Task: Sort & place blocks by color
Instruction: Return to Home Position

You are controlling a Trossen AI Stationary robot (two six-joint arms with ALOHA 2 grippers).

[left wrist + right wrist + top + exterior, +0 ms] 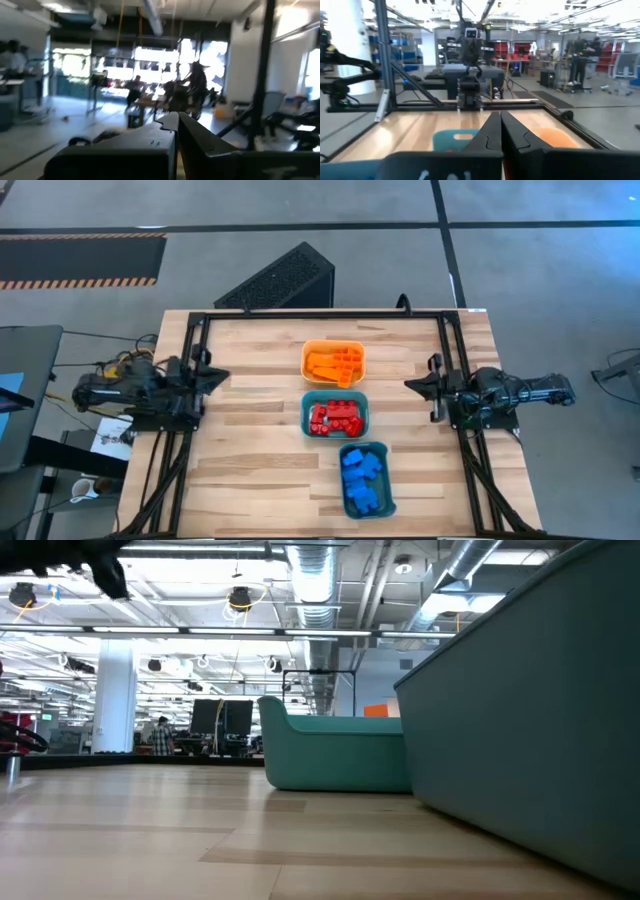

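Three bins stand in a row down the table's middle. The orange bin (333, 363) at the far end holds orange blocks (335, 365). The teal bin (336, 415) in the middle holds red blocks (335, 417). The teal bin (366, 479) nearest the front holds blue blocks (360, 477). No block lies loose on the wood. My left gripper (222, 378) is shut with nothing in it, drawn back at the table's left edge and pointing level toward the bins. My right gripper (410, 385) is shut too, holding nothing, at the right edge (496, 120).
A black frame (320, 313) runs along the table's far edge and down both sides by the arms. A black perforated box (285, 280) stands on the floor beyond the far edge. Bare wood lies between each gripper and the bins. People stand far off in the room.
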